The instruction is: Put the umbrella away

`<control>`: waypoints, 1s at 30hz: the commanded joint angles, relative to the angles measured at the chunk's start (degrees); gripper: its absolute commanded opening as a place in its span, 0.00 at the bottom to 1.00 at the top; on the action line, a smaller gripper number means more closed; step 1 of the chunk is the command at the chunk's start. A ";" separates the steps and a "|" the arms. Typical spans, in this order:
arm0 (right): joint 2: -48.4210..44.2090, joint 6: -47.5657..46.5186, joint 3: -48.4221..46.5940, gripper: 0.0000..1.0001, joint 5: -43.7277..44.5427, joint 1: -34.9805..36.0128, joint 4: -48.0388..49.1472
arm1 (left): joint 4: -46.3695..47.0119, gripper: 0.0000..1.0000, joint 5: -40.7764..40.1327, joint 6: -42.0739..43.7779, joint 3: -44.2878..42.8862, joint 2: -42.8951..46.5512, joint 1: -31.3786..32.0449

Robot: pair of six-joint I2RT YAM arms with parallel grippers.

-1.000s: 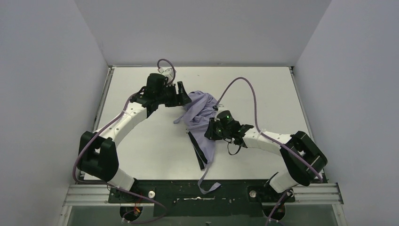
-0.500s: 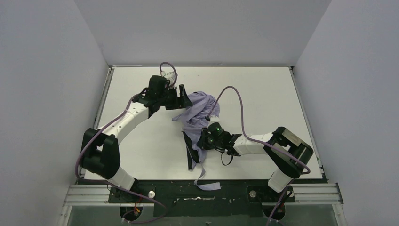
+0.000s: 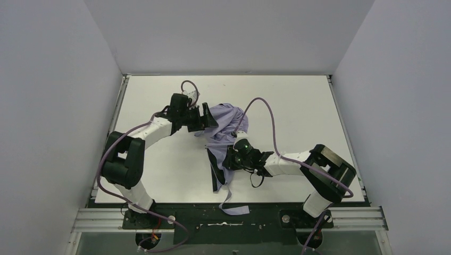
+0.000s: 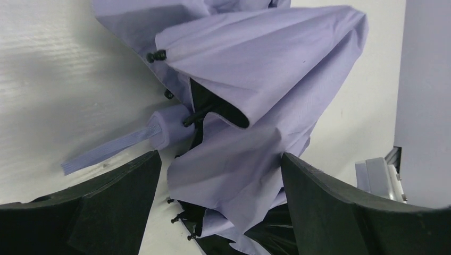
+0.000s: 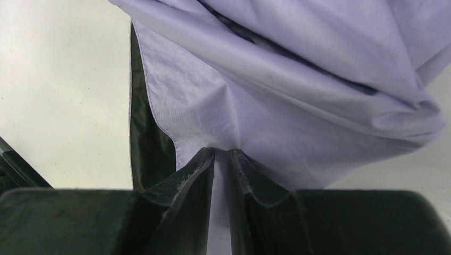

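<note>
– Tools first: how does each one stand?
– The right tool (image 5: pixel 220 154) is clenched. Its two black fingers (image 5: pixel 186 175) are nearly together, with a fold of pale lavender fabric pinched between them. That fabric belongs to the umbrella (image 5: pixel 298 79).
– And the other one?
– The left tool (image 4: pixel 219 159) is released, jaws spread wide. One finger (image 4: pixel 122 186) stands on either side of the cloth, and neither visibly presses on it.
– What lies just in front of it?
– The lavender knob handle (image 4: pixel 167 127), lying on the white desk (image 4: pixel 53 79). A ribbed strap (image 4: pixel 103 153) runs out from it toward the left finger, and a black shaft (image 4: pixel 198 114) goes from the knob in under the canopy. Small black rib tips (image 4: pixel 157 55) stick out at the hem, and black lining shows inside the folds.
– Where does the whole thing sit?
– Seen from above, it is a crumpled, half-collapsed heap near the middle of the desk, between the two arms. The left tool is at its far-left edge. The right tool is at its near side, where the black lining (image 3: pixel 217 170) is exposed. A thin lavender strip (image 3: pixel 234 209) trails from there toward the near edge and over the dark rail (image 3: pixel 213 218).
</note>
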State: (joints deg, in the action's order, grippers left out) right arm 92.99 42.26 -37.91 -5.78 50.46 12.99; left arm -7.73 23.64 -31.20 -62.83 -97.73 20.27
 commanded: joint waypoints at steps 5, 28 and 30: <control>-1.32 -1.49 -2.13 0.19 0.68 0.87 0.21 | 18.06 0.83 9.65 -6.65 4.70 -3.53 -0.05; 0.96 -1.63 -2.69 0.19 0.86 1.50 -0.34 | 26.91 0.41 15.09 -11.25 10.84 6.24 -0.07; 1.16 -1.58 -2.78 0.20 0.81 1.53 -0.26 | 26.57 0.32 15.52 -11.12 10.53 6.45 -0.06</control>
State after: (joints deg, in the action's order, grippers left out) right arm 93.43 41.32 -38.83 -5.78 51.48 11.79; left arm 15.33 36.88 -42.61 -51.75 -94.28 20.27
